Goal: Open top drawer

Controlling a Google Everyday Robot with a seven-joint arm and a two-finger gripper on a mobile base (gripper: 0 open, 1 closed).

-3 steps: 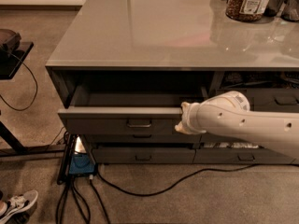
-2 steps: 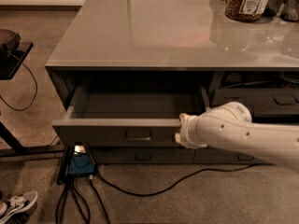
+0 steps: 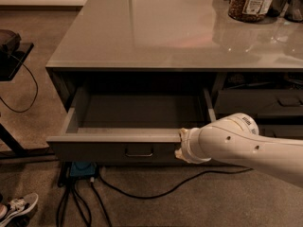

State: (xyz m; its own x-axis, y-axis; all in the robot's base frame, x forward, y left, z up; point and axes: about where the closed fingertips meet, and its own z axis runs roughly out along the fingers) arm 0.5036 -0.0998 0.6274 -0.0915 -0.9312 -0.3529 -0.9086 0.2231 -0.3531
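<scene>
- The top drawer (image 3: 118, 148) sits in the lower middle of the frame, under the grey counter (image 3: 156, 32). It stands well out from the cabinet, with its bare tray floor open to view.
- Its front panel runs left to right across the frame, and the small pull handle (image 3: 138, 152) is at the middle of that panel.
- The gripper (image 3: 181, 144) is at the right end of the front panel, touching or just at its top edge, to the right of the handle.
- The white arm (image 3: 246, 148) comes in from the lower right and hides the gripper's tip. I cannot tell whether the gripper is clamped on the panel edge or only resting against it.
- The drawer's travel runs from the cabinet toward the bottom of the frame, square to the panel's long axis. Any further pull would have to follow that line. Because the grip point is off-centre to the right, I judge the drawer could skew on its runners.
- The task looks nearly or fully done.
</scene>
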